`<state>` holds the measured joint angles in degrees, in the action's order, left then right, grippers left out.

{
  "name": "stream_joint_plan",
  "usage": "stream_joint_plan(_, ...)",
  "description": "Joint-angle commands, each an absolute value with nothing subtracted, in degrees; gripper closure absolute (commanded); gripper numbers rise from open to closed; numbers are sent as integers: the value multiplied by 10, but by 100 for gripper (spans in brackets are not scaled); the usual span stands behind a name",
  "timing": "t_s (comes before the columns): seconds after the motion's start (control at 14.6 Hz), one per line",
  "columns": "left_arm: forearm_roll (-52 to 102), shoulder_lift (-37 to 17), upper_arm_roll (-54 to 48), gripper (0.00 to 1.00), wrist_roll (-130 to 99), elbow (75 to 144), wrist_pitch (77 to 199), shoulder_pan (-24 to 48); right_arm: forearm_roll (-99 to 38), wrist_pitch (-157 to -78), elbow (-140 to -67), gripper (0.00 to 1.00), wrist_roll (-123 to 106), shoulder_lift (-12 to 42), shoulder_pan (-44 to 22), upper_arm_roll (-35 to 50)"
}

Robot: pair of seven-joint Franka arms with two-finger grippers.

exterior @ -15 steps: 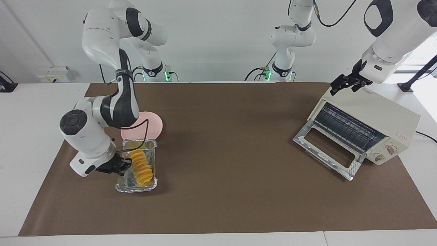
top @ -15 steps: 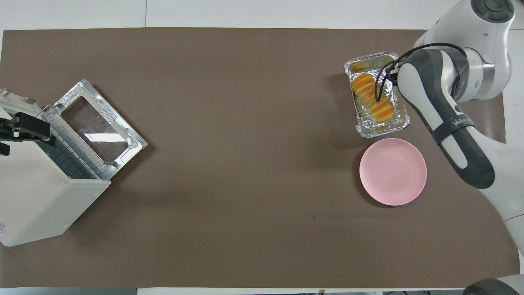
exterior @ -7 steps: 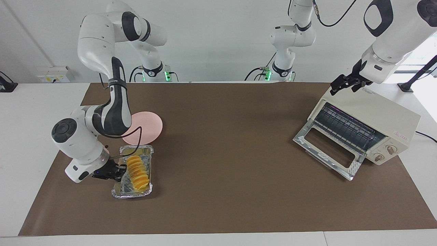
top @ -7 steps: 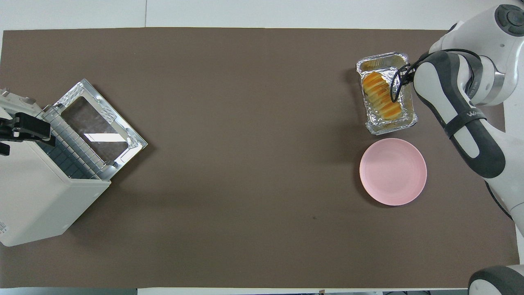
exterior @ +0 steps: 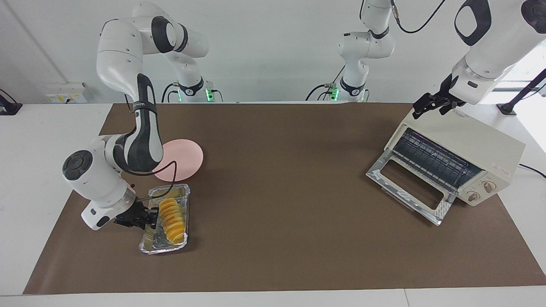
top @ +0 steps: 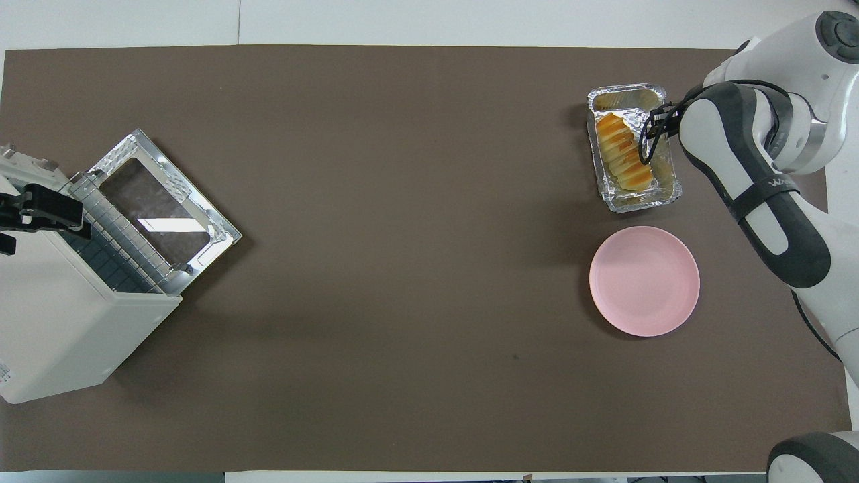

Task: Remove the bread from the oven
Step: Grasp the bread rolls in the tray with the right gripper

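A crinkled foil tray [exterior: 146, 246] lies just beside a round pink plate [exterior: 187, 158], farther from the robots.

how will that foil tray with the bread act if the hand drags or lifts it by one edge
The foil tray looks thin and crinkled, so its wall would probably buckle where the right hand meets it at the rim. It likely weighs little and may slide easily on the brown mat. Lifted by one edge it might sag, letting the loose bread shift.
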<state>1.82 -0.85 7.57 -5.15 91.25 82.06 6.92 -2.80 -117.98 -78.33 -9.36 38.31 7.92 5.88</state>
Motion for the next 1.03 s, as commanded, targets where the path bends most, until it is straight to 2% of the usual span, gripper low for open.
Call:
stream_joint_plan(0.0,12,4,71,0,-49,925,830,64,-3,-1114,-786,0,-95,354,77,62)
stream_joint_plan(0.21,12,4,71,0,-49,925,830,64,38,-1071,-759,0,-43,358,41,62)
stream_joint_plan(0.96,12,11,66,0,-47,928,828,67,91,-1177,-824,3,22,359,8,62)
